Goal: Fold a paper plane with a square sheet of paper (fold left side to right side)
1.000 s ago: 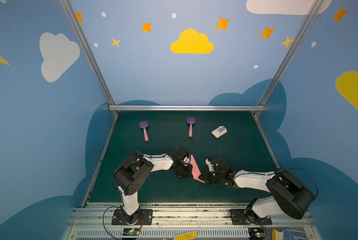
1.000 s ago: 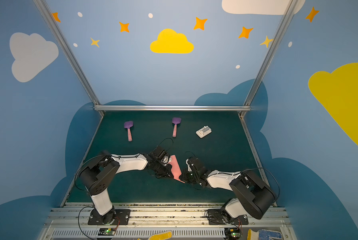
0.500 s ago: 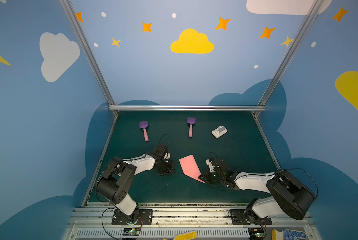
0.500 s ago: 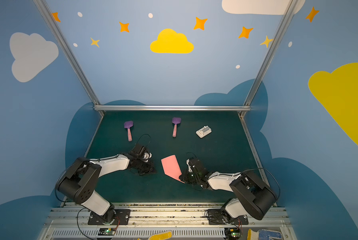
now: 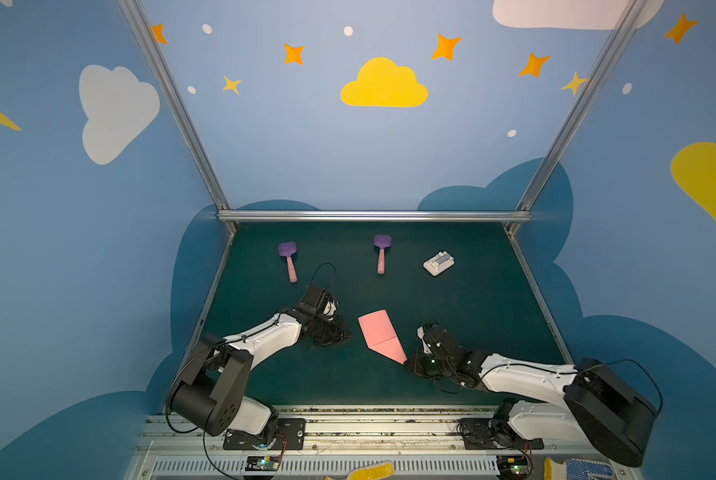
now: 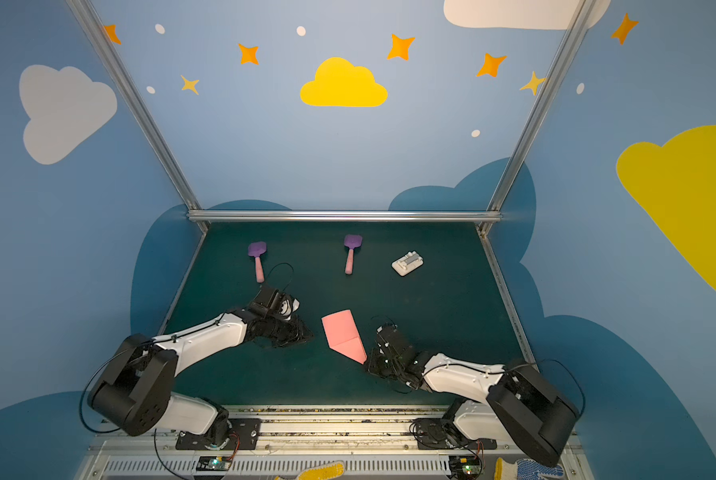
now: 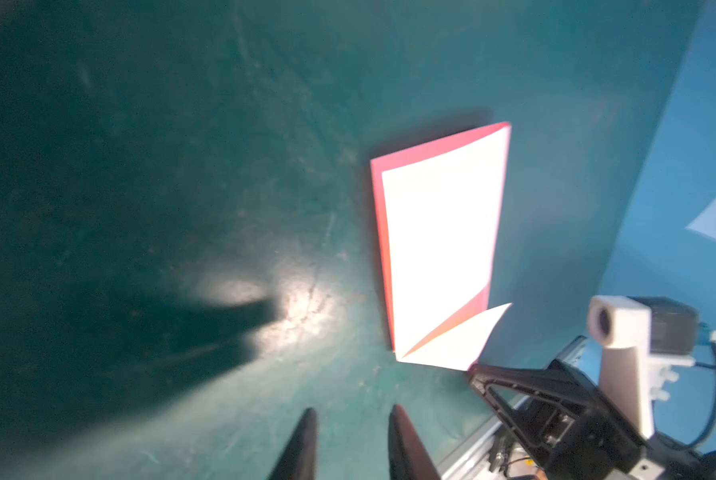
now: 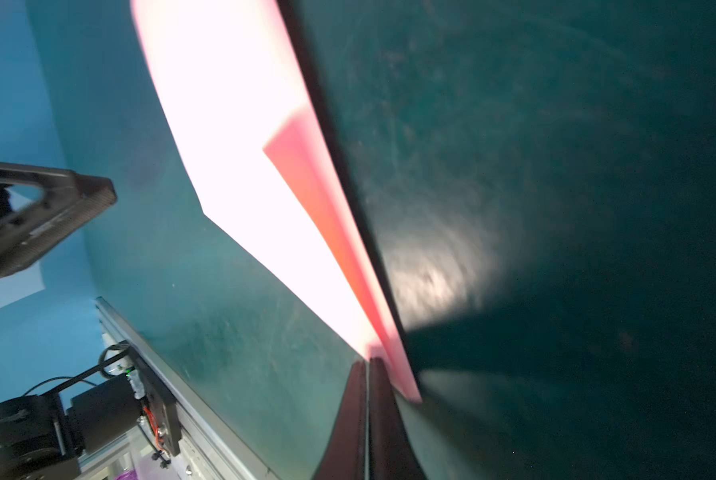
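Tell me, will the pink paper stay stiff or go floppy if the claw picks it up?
Probably floppy: the pink paper looks thin, and its flap seems to lift off the green mat. Being one thin sheet, it is likely very light, so a push may just slide it. The crease might stiffen it a little.

The paper [image 5: 380,336] is salmon-pink, the mat [image 5: 480,316] dark green, the spatulas [image 5: 287,249] purple with pink handles.

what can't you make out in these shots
Fold lines on the paper: washed white by glare in both wrist views.
Whether the right hand pinches the paper tip: blurred in its wrist view, hidden under its wrist in both top views.
White block detail: too small, top views.
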Available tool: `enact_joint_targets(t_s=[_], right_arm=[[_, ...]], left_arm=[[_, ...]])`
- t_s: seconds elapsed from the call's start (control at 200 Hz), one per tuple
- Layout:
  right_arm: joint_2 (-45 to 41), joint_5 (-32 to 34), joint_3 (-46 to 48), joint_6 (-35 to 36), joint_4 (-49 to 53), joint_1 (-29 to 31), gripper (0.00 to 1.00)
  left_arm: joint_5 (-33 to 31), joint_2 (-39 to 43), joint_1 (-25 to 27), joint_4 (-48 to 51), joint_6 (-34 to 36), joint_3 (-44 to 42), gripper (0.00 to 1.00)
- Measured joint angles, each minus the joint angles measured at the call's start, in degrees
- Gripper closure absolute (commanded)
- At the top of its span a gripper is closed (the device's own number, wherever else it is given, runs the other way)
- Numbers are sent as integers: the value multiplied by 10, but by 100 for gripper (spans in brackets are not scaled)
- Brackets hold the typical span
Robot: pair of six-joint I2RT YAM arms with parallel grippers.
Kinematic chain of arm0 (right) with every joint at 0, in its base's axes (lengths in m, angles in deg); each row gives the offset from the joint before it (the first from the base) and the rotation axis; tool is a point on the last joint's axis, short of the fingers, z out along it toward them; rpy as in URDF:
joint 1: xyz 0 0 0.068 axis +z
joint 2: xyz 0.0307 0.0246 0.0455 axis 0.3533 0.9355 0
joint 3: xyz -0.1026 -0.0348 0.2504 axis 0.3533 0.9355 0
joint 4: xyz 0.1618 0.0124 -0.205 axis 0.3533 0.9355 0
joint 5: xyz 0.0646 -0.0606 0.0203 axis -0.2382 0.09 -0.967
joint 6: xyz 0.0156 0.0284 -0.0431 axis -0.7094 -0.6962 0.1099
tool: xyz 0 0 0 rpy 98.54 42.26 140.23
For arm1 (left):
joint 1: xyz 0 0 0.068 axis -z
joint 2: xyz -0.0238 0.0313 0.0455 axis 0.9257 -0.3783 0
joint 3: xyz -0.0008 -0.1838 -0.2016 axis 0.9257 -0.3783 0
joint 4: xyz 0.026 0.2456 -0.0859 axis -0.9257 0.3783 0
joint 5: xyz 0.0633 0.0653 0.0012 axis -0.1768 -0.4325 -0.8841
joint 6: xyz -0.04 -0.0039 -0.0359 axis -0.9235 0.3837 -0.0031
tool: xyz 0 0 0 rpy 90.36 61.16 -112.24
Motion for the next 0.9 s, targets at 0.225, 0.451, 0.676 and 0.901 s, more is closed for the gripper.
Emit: enact_joint_targets(t_s=[0.225, 0.451, 0.676, 0.901], right_arm=[[-124, 115, -57, 5, 134, -9, 75], [-177, 162, -57, 16, 191, -61, 62], [-41, 74, -103, 54, 176, -85, 64], [74, -1, -142, 74, 103, -76, 54]], left_arm=[[13, 49, 0, 1, -3, -1, 34], [21, 70, 0, 21, -6, 12, 23], [22, 78, 0, 35, -3, 16, 20], [31, 50, 0, 18, -4, 14, 19]])
